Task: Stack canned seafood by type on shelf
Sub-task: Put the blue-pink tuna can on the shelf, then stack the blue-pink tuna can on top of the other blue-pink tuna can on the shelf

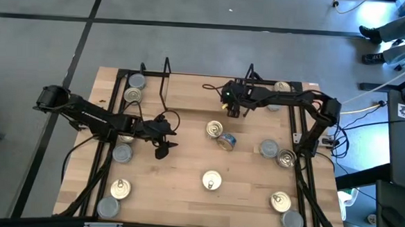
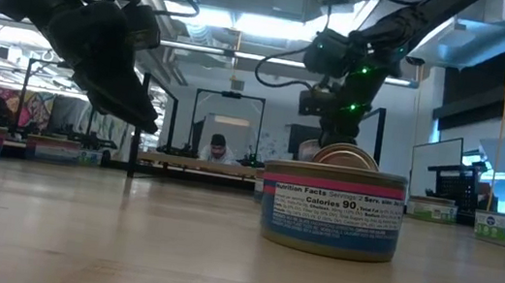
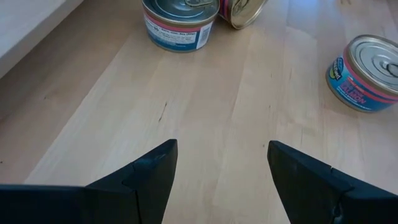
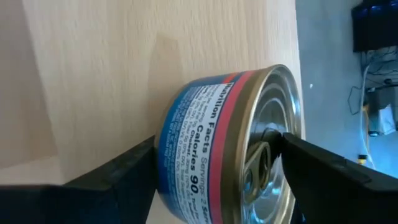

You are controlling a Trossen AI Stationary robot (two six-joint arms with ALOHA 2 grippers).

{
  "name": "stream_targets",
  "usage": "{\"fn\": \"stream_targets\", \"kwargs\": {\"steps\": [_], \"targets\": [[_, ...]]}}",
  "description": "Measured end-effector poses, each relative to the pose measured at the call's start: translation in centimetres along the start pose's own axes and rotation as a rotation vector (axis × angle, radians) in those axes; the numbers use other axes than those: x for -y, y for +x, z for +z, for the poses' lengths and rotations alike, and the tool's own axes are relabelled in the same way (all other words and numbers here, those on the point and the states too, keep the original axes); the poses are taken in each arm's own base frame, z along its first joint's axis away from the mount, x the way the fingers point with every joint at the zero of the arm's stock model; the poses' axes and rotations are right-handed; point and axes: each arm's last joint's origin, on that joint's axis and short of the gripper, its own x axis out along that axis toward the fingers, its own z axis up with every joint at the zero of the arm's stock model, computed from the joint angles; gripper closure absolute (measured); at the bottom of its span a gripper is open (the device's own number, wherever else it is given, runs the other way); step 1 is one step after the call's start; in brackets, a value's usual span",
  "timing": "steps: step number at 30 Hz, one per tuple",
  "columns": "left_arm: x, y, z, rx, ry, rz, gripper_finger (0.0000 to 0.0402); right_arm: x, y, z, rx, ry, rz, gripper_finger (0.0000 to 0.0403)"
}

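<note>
Currently the right pincer (image 1: 233,109) sits at the far middle of the worktop (image 1: 186,168), over the light wood base of the shelf (image 1: 189,95). Its two dark fingers are clamped on a tin (image 4: 230,143), one finger on the base end and one on the lid. In the right wrist view the tin is a short round cylinder, axis running from finger to finger, with a blue paper label, a pink band at the top edge and nutrition print. Its lid is silver-grey metal with stamped concentric rings and a pull tab; the front finger presses right at the tab.

The left pincer (image 1: 163,147) hangs over the left-middle of the worktop, fingers apart, nothing between them. In the left wrist view only pale, straight-grained wood lies between the fingers (image 3: 149,174).

Two tins (image 1: 220,135) lie touching near the centre of the worktop: one upright with a gold lid, the other tipped on its side with the blue label showing. Another gold-lidded tin (image 1: 212,180) stands upright nearer the front. More tins stand along both side edges, some gold-lidded, some plain grey.

The shelf is a light wood board with thin black upright end frames (image 1: 166,73).

A seated person (image 2: 217,149) shows in the room beyond.
</note>
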Motion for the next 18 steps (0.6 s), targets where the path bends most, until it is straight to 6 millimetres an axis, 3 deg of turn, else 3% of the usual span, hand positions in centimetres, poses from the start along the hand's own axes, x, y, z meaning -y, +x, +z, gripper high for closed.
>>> {"fn": "stream_targets", "kwargs": {"steps": [4, 18], "targets": [[-0.03, 0.00, 0.01, 0.000, -0.001, 0.001, 0.0153, 0.14, -0.13, -0.11, -0.037, -0.001, -0.075, 0.0093], [-0.04, 0.01, 0.02, 0.001, -0.002, 0.002, 0.0153, 0.04, -0.39, 0.05, 0.014, -0.006, 0.010, 0.0093]]}}
